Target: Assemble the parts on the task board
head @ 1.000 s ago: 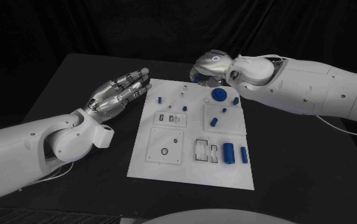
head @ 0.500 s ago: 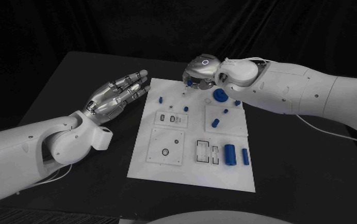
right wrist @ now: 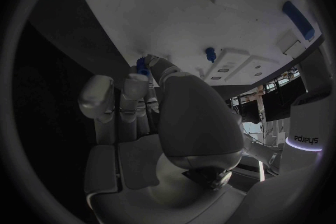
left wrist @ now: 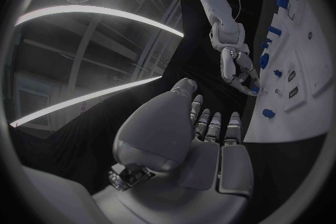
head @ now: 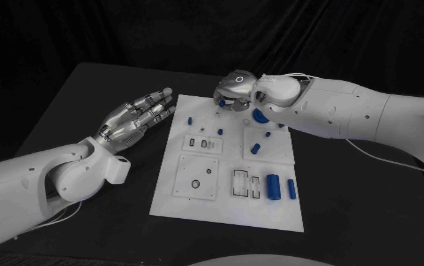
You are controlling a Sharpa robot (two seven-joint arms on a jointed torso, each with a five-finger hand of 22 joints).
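The white task board (head: 225, 208) lies in the middle of the black table. My right hand (head: 236, 92) hovers over the board's far edge and pinches a small blue part (head: 221, 102) at its fingertips. The same small blue part (right wrist: 142, 65) sits between the thumb and a finger just above the board (right wrist: 210, 17). My left hand (head: 134, 117) is flat with fingers spread, holding nothing, beside the board's left edge. Loose on the board are a blue peg (head: 188, 119), a blue disc (head: 260, 116) partly hidden by my right arm, and two blue cylinders (head: 273, 186).
More small blue pieces (head: 254, 148) and a black ring (head: 194, 184) sit in the board's middle panels. A rectangular slot (head: 239, 181) lies next to the cylinders. Bare table (head: 353, 217) stretches to the board's right and front. The left wrist view shows my right hand (left wrist: 238, 70) at the board's edge.
My right hand has moved left along the board's far edge with the small blue part in its fingertips. My left hand has hardly moved.
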